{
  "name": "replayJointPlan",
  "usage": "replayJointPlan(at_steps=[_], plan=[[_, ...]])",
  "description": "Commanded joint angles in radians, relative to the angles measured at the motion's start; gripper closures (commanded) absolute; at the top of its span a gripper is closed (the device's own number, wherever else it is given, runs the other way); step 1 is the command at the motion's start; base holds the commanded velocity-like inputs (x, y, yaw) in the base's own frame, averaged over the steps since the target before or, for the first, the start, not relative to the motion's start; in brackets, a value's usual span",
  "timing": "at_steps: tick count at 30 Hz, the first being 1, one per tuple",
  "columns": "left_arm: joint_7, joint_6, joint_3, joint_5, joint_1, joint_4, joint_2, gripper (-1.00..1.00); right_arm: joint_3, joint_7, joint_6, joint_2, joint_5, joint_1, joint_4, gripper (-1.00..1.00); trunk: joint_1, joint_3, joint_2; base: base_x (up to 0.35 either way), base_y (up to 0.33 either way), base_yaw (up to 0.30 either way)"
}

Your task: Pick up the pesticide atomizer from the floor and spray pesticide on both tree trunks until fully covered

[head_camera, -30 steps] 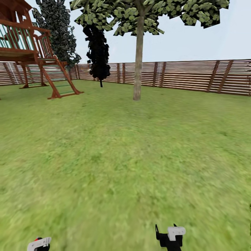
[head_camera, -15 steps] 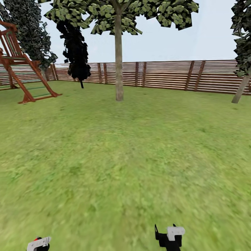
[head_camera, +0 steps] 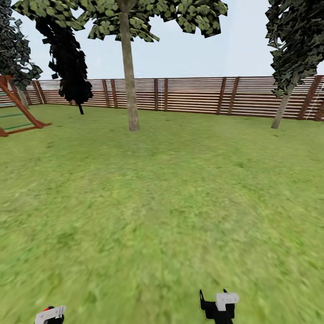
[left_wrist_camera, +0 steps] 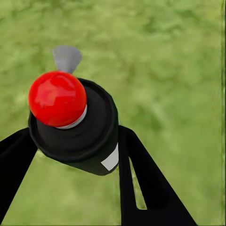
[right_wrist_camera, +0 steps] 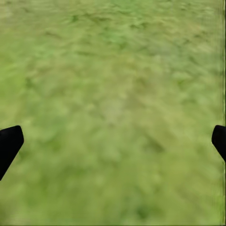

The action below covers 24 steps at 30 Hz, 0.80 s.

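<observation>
Stretching lawn (head_camera: 180, 202) between fence (head_camera: 198, 95) and tree trunk (head_camera: 129, 81)

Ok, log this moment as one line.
left gripper: shut on atomizer | right gripper: open, over grass | tree trunk: ahead, unsprayed

Tree (head_camera: 129, 81) ahead-left on lawn (head_camera: 171, 189), fence (head_camera: 198, 96) behind, climbing frame (head_camera: 15, 112) far left
</observation>
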Motion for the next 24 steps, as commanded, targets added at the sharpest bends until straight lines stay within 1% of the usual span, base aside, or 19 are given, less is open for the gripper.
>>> replayJointPlan(at_steps=[1, 7, 14, 17, 22, 24], plan=[[-0.010, -0.002, 0.004, 0.011, 0.000, 0.001, 0.000, 1.00, -0.003, -0.008, -0.002, 0.001, 0.011, -0.001, 0.001, -1.00, 0.000, -0.002, 0.000, 0.312, -0.122, -0.244], [-0.010, -0.002, 0.005, 0.012, 0.000, 0.000, 0.001, 1.00, -0.003, -0.007, -0.002, 0.001, 0.011, -0.001, 0.001, -1.00, 0.000, -0.005, 0.000, 0.314, -0.112, -0.235], [-0.010, -0.002, 0.005, 0.012, 0.000, 0.000, 0.001, 1.00, -0.003, -0.007, -0.002, 0.001, 0.012, -0.001, 0.001, -1.00, 0.000, -0.005, 0.000, 0.337, -0.012, -0.032], [-0.010, -0.002, 0.005, 0.012, -0.001, 0.000, 0.001, 1.00, -0.003, -0.008, -0.002, 0.001, 0.012, -0.001, 0.002, -1.00, 0.000, -0.005, 0.000, 0.340, 0.000, 0.086], [-0.010, -0.002, 0.004, 0.012, 0.000, 0.000, 0.001, 1.00, -0.003, -0.007, -0.002, 0.001, 0.012, -0.001, 0.001, -1.00, 0.000, -0.005, 0.000, 0.340, 0.000, 0.248], [-0.010, -0.002, 0.003, 0.012, -0.001, 0.000, 0.000, 1.00, -0.003, -0.007, -0.002, 0.001, 0.012, -0.001, 0.001, -1.00, 0.000, -0.005, 0.000, 0.340, 0.000, 0.142]])
